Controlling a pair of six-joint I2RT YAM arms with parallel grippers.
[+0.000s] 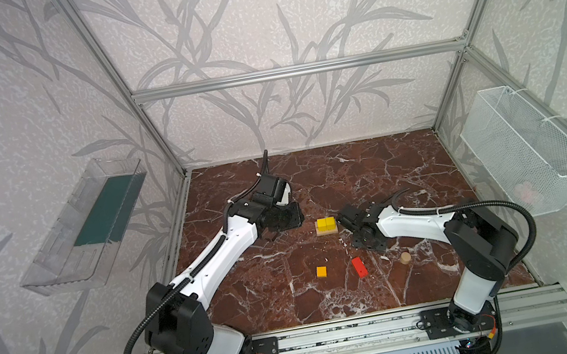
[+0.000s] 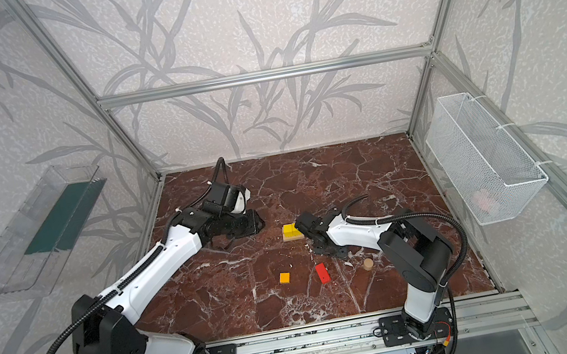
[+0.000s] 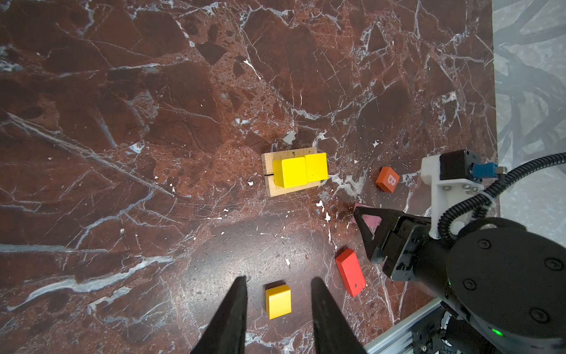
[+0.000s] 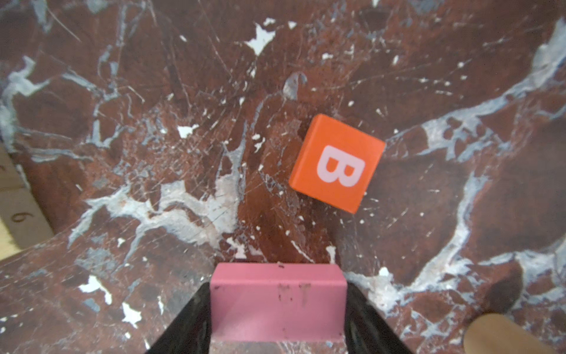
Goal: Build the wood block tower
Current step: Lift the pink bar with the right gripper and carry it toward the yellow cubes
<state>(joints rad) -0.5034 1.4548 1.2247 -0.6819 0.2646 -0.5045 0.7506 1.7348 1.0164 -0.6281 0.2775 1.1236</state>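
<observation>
Two yellow cubes (image 1: 326, 222) sit side by side, touching, on a pair of tan planks (image 1: 327, 233). The planks lie flat together near the middle of the marble table (image 1: 370, 171). That is all there is of the tower (image 2: 289, 230) so far.

From where I stand, the right gripper (image 4: 278, 288) is down low just to the right of that stack. Its wrist view shows a pink brick (image 4: 277, 306) between its black fingers (image 4: 190, 321). Both fingers lie against the brick's sides with no gap that I can see, so the brick is clasped. Whether it is off the marble I cannot tell. Just beyond it lies an orange-red cube (image 4: 337, 164) with a pale letter B facing up. It is turned at an angle and sits apart from the brick. In both top views the gripper hides these two pieces.

The left gripper (image 3: 279, 279) hangs above the table to the left of the stack, well apart from it. Its fingers are spread partway with nothing held. The yellow-orange cube (image 1: 321, 271) that its wrist view shows between the fingertips really lies on the marble toward the front edge, far from that gripper.

Near the yellow-orange cube, to its right, a red brick (image 1: 359, 266) lies flat at a slant. Further right a tan cylinder (image 1: 405, 257) appears to stand on end. These three form a loose row, none touching another.
</observation>
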